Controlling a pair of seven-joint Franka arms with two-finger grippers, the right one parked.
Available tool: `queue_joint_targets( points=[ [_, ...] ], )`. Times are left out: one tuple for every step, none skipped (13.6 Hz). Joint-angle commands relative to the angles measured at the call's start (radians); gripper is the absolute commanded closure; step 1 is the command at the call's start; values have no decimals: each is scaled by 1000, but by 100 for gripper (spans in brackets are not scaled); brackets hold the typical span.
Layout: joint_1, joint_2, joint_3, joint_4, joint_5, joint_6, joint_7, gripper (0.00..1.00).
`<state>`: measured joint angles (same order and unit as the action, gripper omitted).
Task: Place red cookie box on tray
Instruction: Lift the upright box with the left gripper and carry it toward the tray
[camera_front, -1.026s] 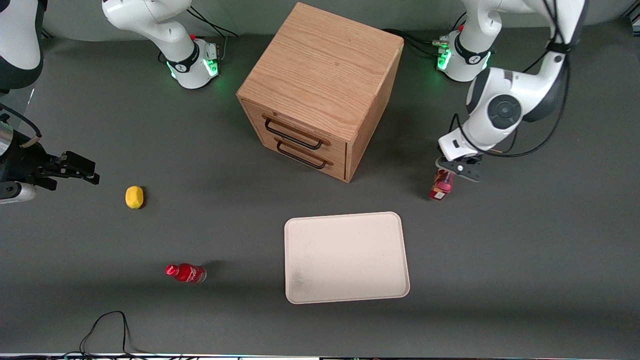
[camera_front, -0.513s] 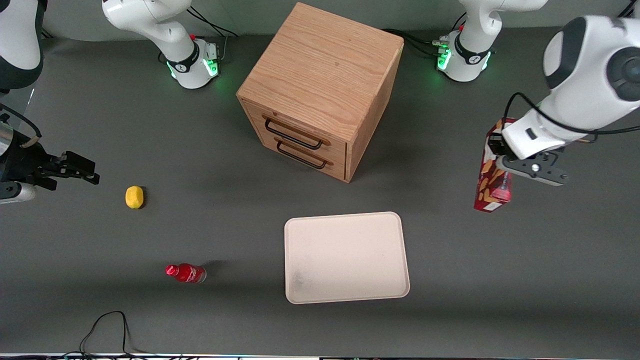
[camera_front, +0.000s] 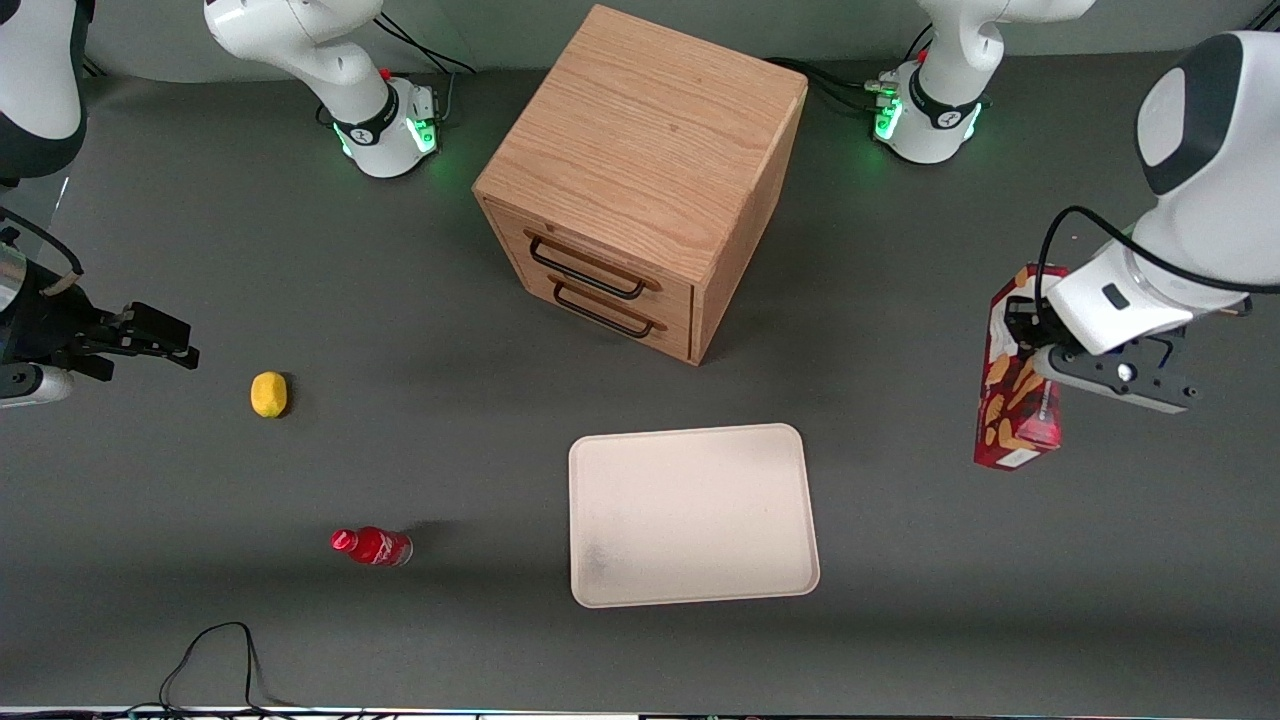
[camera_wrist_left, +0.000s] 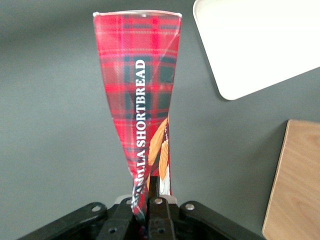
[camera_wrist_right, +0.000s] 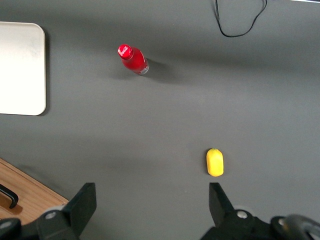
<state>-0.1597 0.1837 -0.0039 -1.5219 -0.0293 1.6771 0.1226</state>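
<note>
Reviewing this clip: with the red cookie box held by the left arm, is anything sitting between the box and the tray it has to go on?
Nothing visible. The end effector grips the red cookie box, hanging toward the working arm's end; only bare table separates it from the tray. The wooden cabinet stands farther from the front camera, off that path.

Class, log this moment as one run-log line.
gripper: shut on cookie box | box: lifted, hanging upright | tray: bare | next: carry to tray

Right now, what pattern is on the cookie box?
Red tartan plaid on the red cookie box held by the gripper, clearest in the left wrist view.
</note>
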Motion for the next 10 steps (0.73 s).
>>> queue_joint_targets(
  points=[
    [-4, 155, -11, 224, -55, -80, -162, 100],
    [-14, 201, -16, 279, -57, -79, -223, 100],
    [-29, 255, -24, 340, -58, -77, -271, 100],
    [-41, 310, -31, 400, -58, -71, -311, 100],
    [-50, 369, -42, 460, -58, -65, -357, 100],
    [-57, 435, -59, 530, -57, -65, -400, 100],
    [-66, 498, -71, 593, -57, -62, -435, 100],
    [-98, 551, -70, 638, -54, -39, -457, 100],
    [-125, 580, -62, 646, -47, 1, -469, 100],
    [-153, 624, -53, 658, -35, 12, -477, 100]
  ],
)
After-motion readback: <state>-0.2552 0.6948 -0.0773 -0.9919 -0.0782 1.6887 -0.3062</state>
